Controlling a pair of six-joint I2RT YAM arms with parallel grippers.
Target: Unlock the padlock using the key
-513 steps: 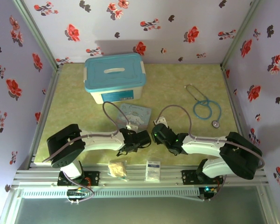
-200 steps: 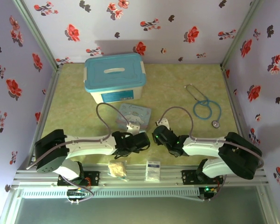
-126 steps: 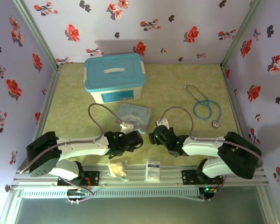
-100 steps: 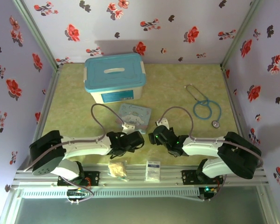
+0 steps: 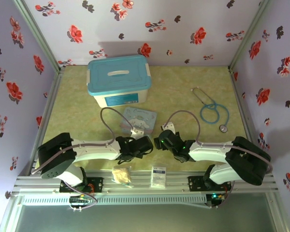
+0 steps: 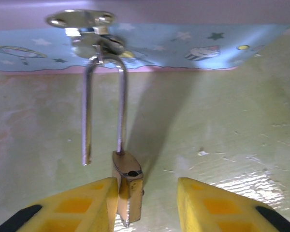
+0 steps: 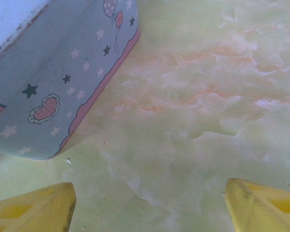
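**A:** If the left tool [image 6: 147, 193] squeezes from where it stands, I expect trouble. Its jaws are partly open. The padlock [image 6: 128, 188] sits off-centre between them, with its brass body against one yellow pad [image 6: 82, 205] and apart from the other. A squeeze would likely shove or twist it rather than seat it.

**B:** And the shackle [image 6: 121, 111]?

**A:** One leg hangs free of the body, so the lock looks sprung. The loop runs through the hasp [image 6: 82, 20] on the cartoon tin [image 6: 183, 46]. The body can pivot on the held leg, and a backward pull would probably drag the tin across the desk [image 7: 208, 96].

**B:** Right side?

**A:** The right tool [image 7: 150, 195] is wide open and empty, low over bare desk just beside the tin's corner. A careless sweep could nudge the tin and shift the padlock.

**B:** Arm poses?

**A:** From above, the left arm [image 5: 94, 150] lies low, stretched from its base toward the centre, with its wrist at the tin's near edge. The right arm [image 5: 208, 150] mirrors it, reaching inward. The two tools are close together, nearly facing.
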